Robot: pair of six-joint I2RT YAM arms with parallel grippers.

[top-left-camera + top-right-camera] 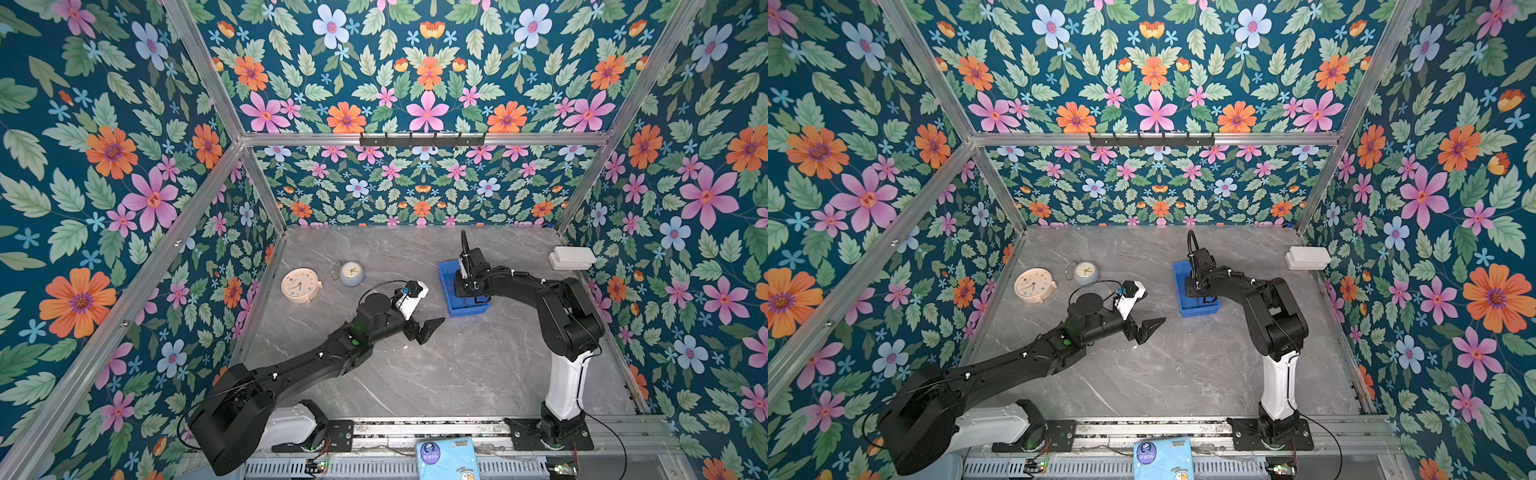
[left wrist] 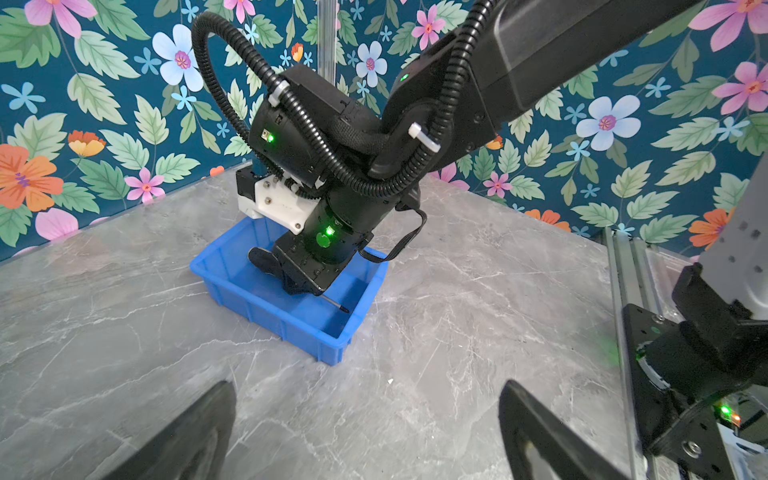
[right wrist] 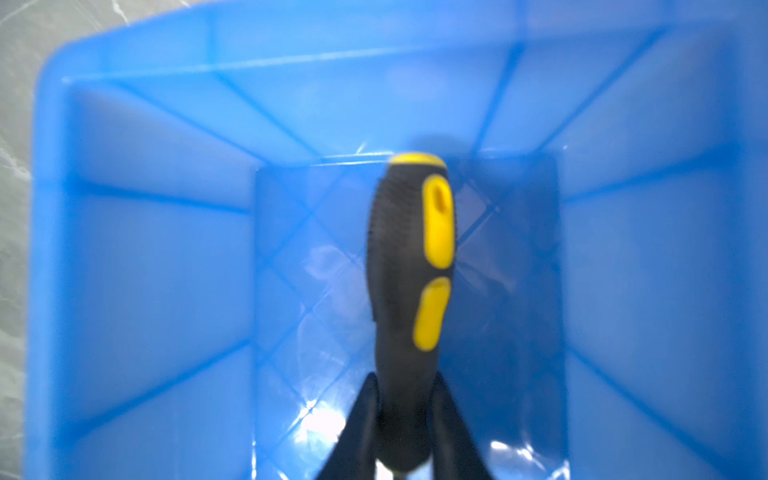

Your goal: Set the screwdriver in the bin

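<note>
- The right gripper point(image 3: 409, 432) is lowered inside the bin point(image 3: 145, 249); its two dark fingers point(image 3: 357, 424) flank the narrow neck of the screwdriver point(image 3: 409, 266), close against it, though blur hides whether they press on it.
- The screwdriver's black-and-yellow handle lies over the bin floor, its yellow butt close to an end wall; from the left wrist view its thin shaft point(image 2: 334, 303) pokes out below the gripper toward a bin corner, tip low over the floor.
- The left gripper point(image 1: 424, 328) hangs above bare surface point(image 1: 457, 374) left of the bin, fingers point(image 2: 536, 432) spread wide and empty.
- The bin point(image 1: 446, 274) sits on the grey marbled surface toward the right rear; the right arm and wrist camera cover most of its inside in both top views.
- Well left of the bin lie a round cream clock point(image 1: 301, 285) and, just beside it, a smaller pale blue clock point(image 1: 351, 273).
- Two stacked white flat boxes point(image 1: 571, 257) sit near the right wall, apart from the bin.
- A light blue packet point(image 1: 446, 459) rests at the front rail between the arm bases; its print is too small to read.
</note>
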